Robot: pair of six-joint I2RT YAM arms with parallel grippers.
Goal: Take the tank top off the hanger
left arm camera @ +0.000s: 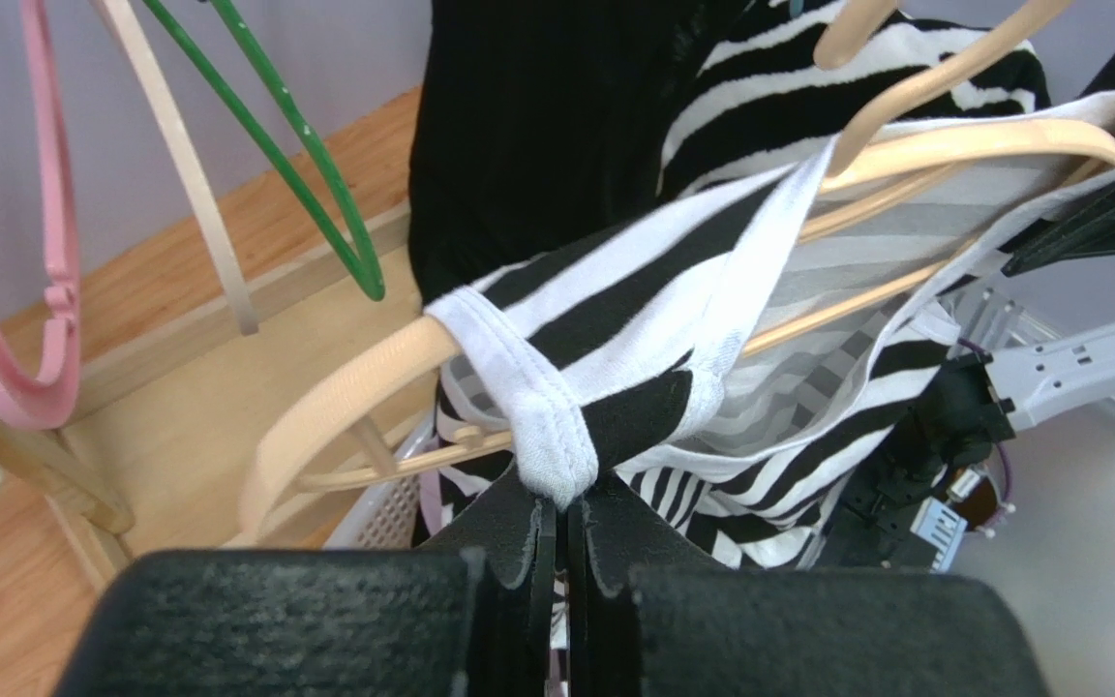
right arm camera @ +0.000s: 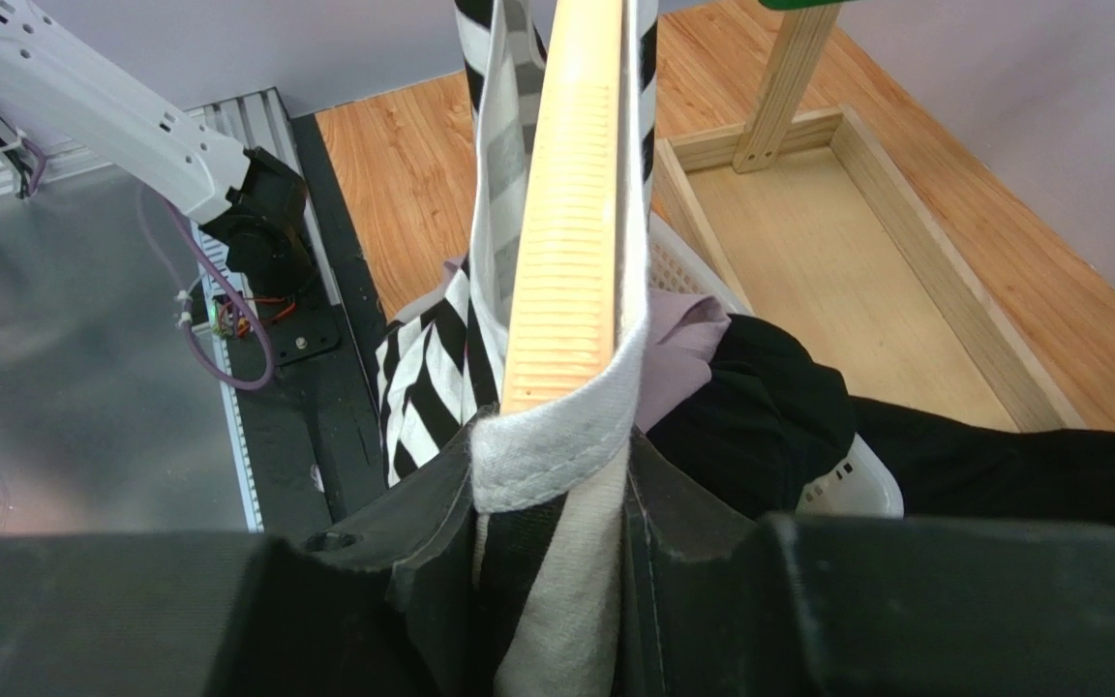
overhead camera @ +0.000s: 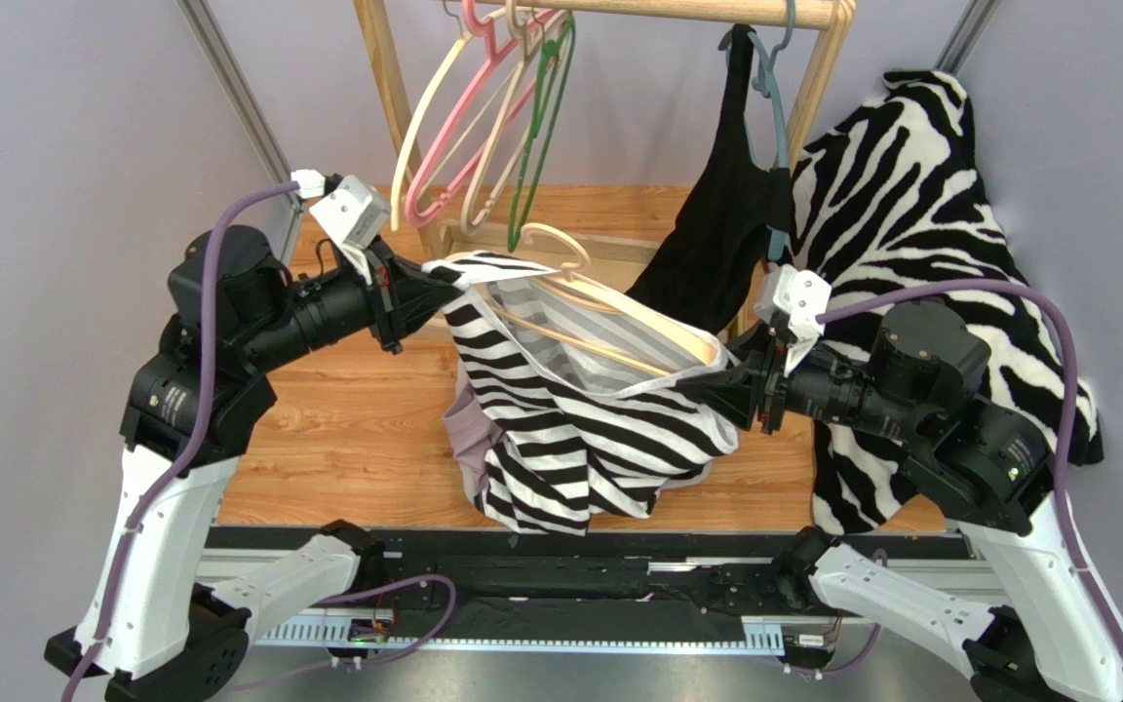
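Observation:
A black-and-white striped tank top (overhead camera: 582, 424) hangs on a cream wooden hanger (overhead camera: 597, 300), held up between both arms over the table. My left gripper (overhead camera: 428, 290) is shut on the top's white-edged left strap (left arm camera: 542, 421), still looped around the hanger's left arm. My right gripper (overhead camera: 721, 383) is shut on the top's right shoulder together with the hanger's end (right arm camera: 566, 247); the strap (right arm camera: 556, 450) still wraps that end.
A wooden rack (overhead camera: 670, 12) behind carries empty pink, cream and green hangers (overhead camera: 480, 117) and a black garment (overhead camera: 714, 220). A zebra-print cloth (overhead camera: 934, 249) drapes at the right. A white basket (right arm camera: 847, 487) with clothes lies below.

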